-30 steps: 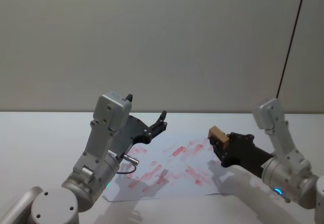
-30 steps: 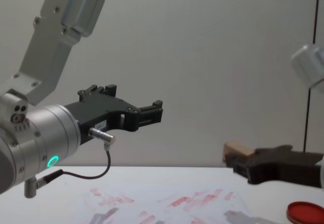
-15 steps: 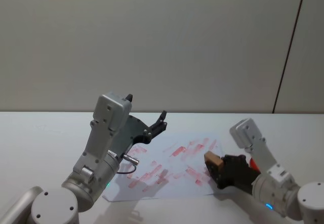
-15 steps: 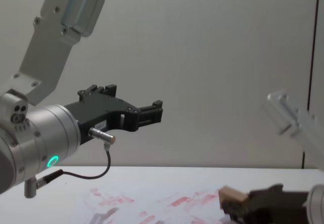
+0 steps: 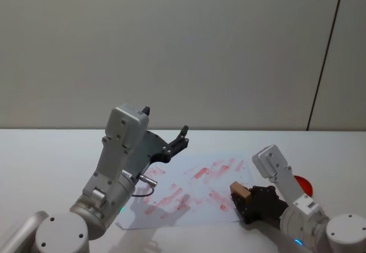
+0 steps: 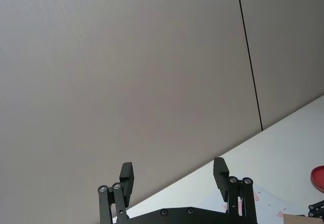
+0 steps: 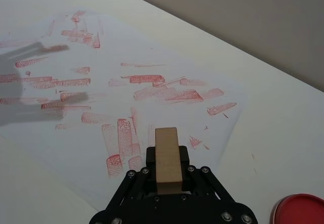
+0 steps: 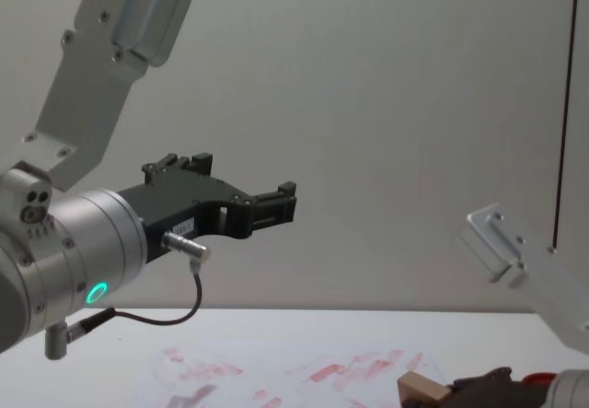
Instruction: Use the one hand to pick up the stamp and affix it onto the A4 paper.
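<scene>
The jaws of the right gripper are clamped on the stamp, one black finger on each long side, with the block's pale far end sticking out beyond the fingertips. This gripper sits low at the near right corner of the A4 paper. The stamp is over the sheet's edge there, close to the red marks, though it is not clear whether it touches the paper.

The sheet lies flat on the white table, covered in red smears and blotches. Just off its right side, near the right arm, lies the round red ink pad.

Farther back and to the left, the left gripper hangs raised above the paper's far left part with its jaws spread apart and nothing between them. A green ring glows on its wrist. Behind everything stands the plain grey wall.
</scene>
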